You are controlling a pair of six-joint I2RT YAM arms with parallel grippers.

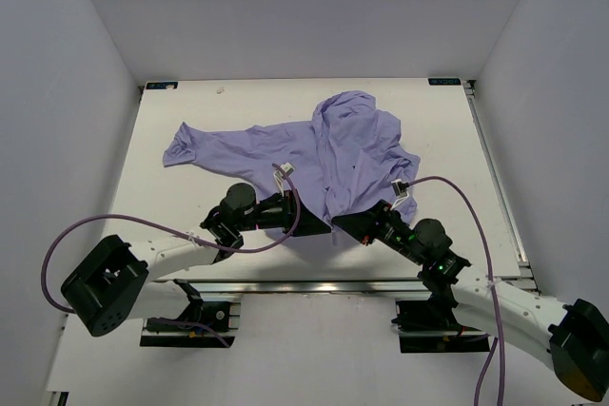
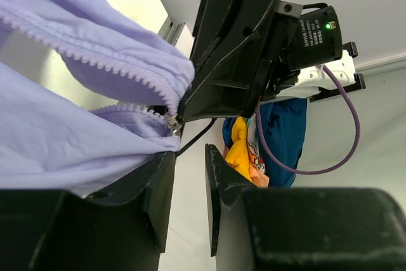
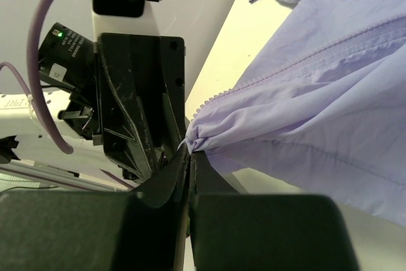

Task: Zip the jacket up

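The lavender jacket [image 1: 333, 145] lies wrinkled on the white table, one sleeve stretched out to the left. Both grippers meet at its near hem. My right gripper [image 1: 344, 225] is shut on a bunched bit of the hem at the end of the zipper [image 3: 189, 150]; the zipper teeth [image 3: 304, 61] run up and to the right from there. My left gripper [image 1: 319, 222] faces it, and its fingers [image 2: 152, 188] stand apart with nothing between them [image 2: 189, 157]. The jacket [image 2: 63, 131] drapes over the left finger's outer side. A small metal zipper slider [image 2: 171, 122] sits just above the left fingertips.
The white table [image 1: 190, 206] is walled in white on three sides. A metal rail [image 1: 314, 284] runs along its near edge. Purple cables [image 1: 457, 192] loop off both wrists. A blue and yellow cloth [image 2: 266, 138] shows beyond the table in the left wrist view.
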